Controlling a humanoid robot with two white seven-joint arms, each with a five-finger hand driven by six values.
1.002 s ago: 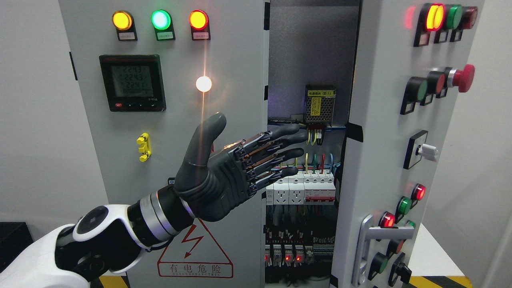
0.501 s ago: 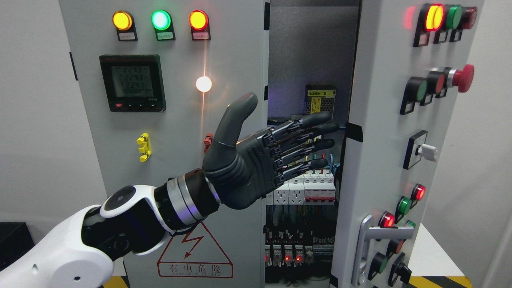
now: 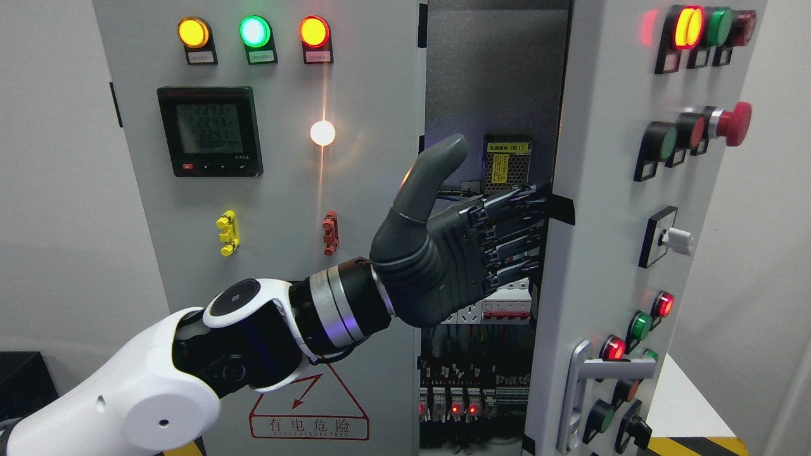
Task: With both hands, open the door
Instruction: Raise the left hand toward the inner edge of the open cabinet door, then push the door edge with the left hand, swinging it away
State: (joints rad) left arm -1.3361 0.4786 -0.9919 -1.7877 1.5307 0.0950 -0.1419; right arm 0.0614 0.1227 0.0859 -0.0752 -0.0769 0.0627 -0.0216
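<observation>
The main risk I see is that my fingers point(image 3: 507, 234) slip off the inner edge of the right door point(image 3: 595, 190) when I push it, because only their tips go behind that edge and I cannot see how far they reach. If they slide inward, they could touch the coloured wires and the breakers point(image 3: 500, 304) in the opening at the centre of the frame, where small red lights show that the cabinet is live. A push that is too fast could also swing the door hard on its hinges.

My left hand point(image 3: 456, 253) is in the middle of the frame, with fingers straight and close together, thumb raised, holding nothing. The right door stands partly open just to the right of it, with its edge touching or almost touching my fingertips. The left door point(image 3: 266, 253) is behind my forearm and looks closed. The door handle point(image 3: 586, 386) is at the lower right, well apart from my hand.
</observation>
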